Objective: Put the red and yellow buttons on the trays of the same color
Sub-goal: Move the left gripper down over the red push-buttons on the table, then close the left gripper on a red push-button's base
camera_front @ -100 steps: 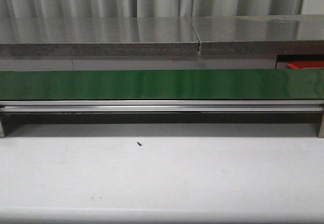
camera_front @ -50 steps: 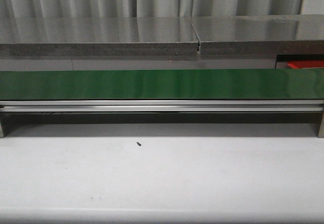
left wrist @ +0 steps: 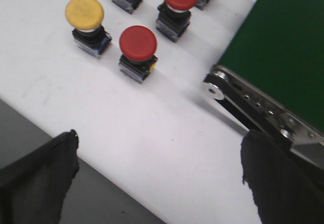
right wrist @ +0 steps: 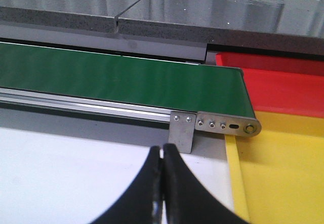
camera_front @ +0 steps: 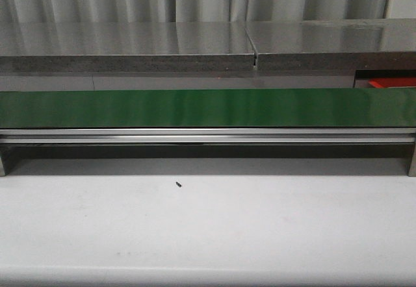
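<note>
Buttons (left wrist: 138, 43) lie beyond the spread left tool (left wrist: 157, 176); right tool (right wrist: 163, 183) pressed together near the yellow tray (right wrist: 283, 173).

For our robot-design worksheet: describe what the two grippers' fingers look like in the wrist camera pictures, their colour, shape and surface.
The left gripper has dark, almost black fingers with a matte, slightly rough-edged look, seen as two broad blurred shapes. The right gripper has matte black fingers that curve and taper toward narrow tips. No cables, markings or labels are visible on either.
</note>
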### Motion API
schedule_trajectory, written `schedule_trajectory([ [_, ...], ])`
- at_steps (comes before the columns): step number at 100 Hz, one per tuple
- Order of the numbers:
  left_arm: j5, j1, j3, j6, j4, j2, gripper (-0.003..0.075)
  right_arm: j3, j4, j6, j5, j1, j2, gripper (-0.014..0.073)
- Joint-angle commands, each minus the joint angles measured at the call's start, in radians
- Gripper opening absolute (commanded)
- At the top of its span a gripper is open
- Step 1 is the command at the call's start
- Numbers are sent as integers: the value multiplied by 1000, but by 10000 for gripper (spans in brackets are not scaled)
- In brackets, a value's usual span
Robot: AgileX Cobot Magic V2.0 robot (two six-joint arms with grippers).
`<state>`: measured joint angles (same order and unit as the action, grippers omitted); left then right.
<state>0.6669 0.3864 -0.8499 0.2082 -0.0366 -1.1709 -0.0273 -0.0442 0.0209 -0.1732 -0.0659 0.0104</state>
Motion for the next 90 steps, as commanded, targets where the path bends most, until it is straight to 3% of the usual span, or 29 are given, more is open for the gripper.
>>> schedule_trajectory([
  [1,-64,23,-63,10,-18,-45,629,1,-11,-3,81,0,17,-118],
  [46,-3,48,-278,10,5,-383,629,1,-11,-3,81,0,17,-118],
  [90,12,48,-378,10,6,-538,629,1,-11,-3,81,0,17,-118],
])
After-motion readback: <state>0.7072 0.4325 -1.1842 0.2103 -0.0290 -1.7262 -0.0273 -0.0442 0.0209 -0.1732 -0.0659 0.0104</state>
